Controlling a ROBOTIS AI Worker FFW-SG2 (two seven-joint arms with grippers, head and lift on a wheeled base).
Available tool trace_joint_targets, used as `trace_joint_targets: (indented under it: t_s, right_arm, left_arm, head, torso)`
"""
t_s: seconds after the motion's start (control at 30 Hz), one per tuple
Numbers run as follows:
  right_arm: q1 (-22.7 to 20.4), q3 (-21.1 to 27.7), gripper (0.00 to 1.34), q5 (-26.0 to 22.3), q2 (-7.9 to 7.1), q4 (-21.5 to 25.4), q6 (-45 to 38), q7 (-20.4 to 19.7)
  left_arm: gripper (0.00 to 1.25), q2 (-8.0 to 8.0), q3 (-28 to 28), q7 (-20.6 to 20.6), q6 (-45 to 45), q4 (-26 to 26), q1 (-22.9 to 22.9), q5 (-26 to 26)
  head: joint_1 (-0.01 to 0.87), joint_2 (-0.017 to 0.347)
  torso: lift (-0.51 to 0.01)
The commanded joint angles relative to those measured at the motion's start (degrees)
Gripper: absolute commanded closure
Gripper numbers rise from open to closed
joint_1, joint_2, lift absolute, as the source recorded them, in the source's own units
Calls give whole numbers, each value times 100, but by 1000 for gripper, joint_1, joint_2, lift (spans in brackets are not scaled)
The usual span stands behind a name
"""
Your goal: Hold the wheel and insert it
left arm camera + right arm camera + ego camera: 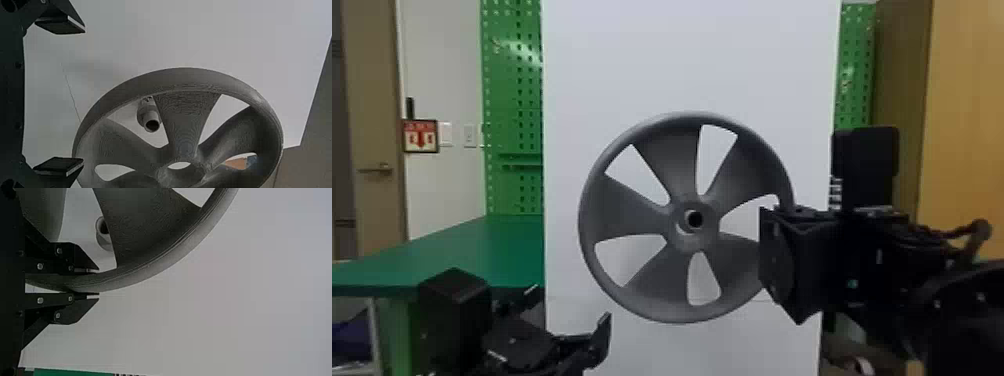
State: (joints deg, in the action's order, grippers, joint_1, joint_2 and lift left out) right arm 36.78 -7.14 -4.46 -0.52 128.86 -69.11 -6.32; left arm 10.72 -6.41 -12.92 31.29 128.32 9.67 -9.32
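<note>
Alignment time: black right hand pinching grey five-spoked wheel, black left hand spread; next (gently!), centre it, push onto grey hollow peg.

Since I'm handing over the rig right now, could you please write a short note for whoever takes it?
Right claw: shut on the wheel at its rim.
Left claw: open and empty, low and left of the wheel.
Wheel: held upright before the white board.
Shaft: juts from the board, behind the wheel.
Done: wheel gripped.
To do: line up the hub with the shaft, then slide the wheel on.
</note>
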Motion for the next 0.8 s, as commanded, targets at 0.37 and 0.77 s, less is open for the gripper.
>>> trace_joint_targets:
  t_s: [0.37,0.77]
  right_arm:
    - [40,37,1153,68,-9,-28,-32,-1]
    - [75,37,1153,86,-18,-107,-41,8]
  left_arm:
    - [101,0,0,0,0,-9,0,0]
    - [101,0,-9,0,0,-17,9,-9]
  head:
    - [97,15]
    - [97,15]
  torso:
    - [-442]
    - [-442]
